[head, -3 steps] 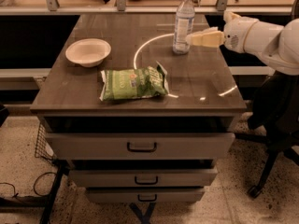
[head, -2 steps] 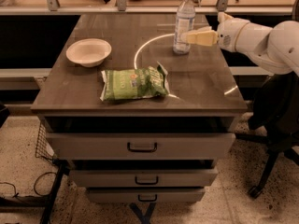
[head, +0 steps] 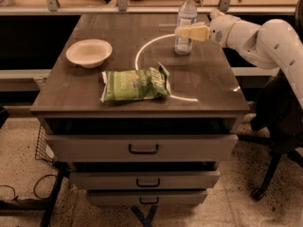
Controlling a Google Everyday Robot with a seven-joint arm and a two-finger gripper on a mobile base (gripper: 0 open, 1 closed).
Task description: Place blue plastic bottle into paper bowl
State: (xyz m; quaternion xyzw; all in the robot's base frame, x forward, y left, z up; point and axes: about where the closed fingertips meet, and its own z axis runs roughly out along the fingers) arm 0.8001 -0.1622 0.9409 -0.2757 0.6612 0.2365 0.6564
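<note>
The tool (head: 182, 32) is at the bottle's (head: 187, 14) middle; cannot tell if it grips. Clamp squarely, lift upright, pass over the chips (head: 136, 84) to the bowl (head: 89, 52).

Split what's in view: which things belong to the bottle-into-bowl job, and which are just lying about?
Job:
- tall clear plastic bottle with white cap and bluish label, back right
- small round cream paper bowl, left
- gripper, at the bottle's mid-height

Lying about:
- green crinkled snack bag, flat in the middle of the dark drawer cabinet top
</note>
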